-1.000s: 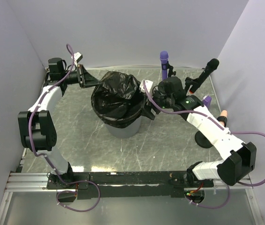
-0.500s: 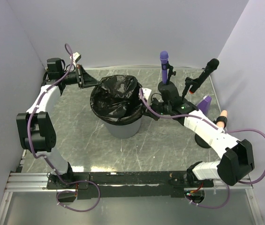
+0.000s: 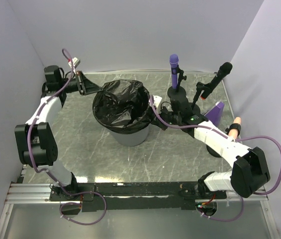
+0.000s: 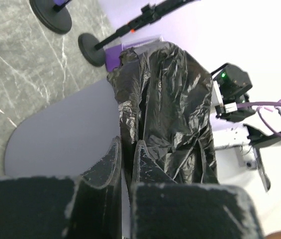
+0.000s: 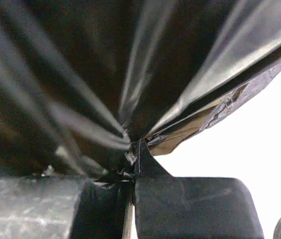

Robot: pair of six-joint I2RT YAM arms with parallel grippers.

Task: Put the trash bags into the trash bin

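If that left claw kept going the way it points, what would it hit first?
The left claw is pinching the black trash bag, so it would push into that first; the trash bin probably lies just behind, depth unclear.

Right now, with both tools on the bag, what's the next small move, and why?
Probably lower both tools a little, so the bag's edge folds down around the bin's rim. The left tool and the right tool each pinch the black bag on opposite sides. It is stretched open over the grey bin, with the pinched edges held out past the rim rather than tucked around it.
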